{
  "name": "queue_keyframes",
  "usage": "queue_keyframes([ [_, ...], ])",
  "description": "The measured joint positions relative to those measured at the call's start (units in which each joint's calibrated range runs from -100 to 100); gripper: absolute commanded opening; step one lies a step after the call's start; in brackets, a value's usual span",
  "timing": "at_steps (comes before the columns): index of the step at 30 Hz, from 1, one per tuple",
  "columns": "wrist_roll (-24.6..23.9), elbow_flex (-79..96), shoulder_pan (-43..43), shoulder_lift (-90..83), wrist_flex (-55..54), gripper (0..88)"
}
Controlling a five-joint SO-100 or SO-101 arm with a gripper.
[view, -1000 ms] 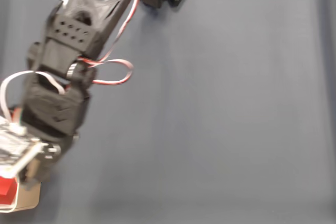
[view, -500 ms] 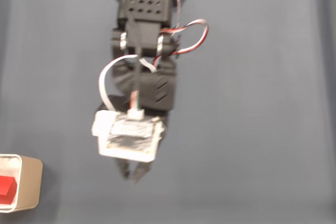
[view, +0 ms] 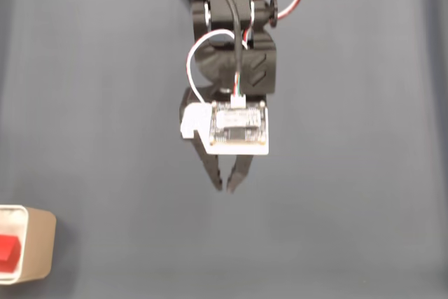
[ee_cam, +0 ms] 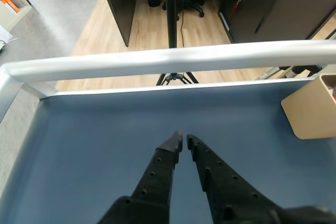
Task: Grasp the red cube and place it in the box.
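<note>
— Where was the cube?

— The red cube [view: 8, 253] sat inside the box [view: 38, 244] at the lower left edge of the fixed view, a flat matte block against the paler inside wall. Part of it was cut off by the frame.

— And the box itself?

— Cream, thin-walled, rounded at the corners. In the wrist view it [ee_cam: 311, 109] showed at the right edge as a smooth tan wall.

— The gripper?

— The gripper [view: 229, 185] hung at the frame's centre over the dark blue mat [view: 350, 138], well apart from the box. Its two black, hole-studded fingers [ee_cam: 160, 169] tapered to points with a thin gap between them, nearly closed, probably on nothing.

— Anything else?

— A bare circuit board [view: 238, 125] on white plastic, a white cable [view: 203, 47] looping above, and a silver rail [ee_cam: 157, 61] along the mat's far edge.
</note>
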Motion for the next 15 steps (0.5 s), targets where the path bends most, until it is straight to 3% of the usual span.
queue_keyframes([
  [15, 0.0, 32.1, 0.0, -20.8, -5.8, 0.0],
])
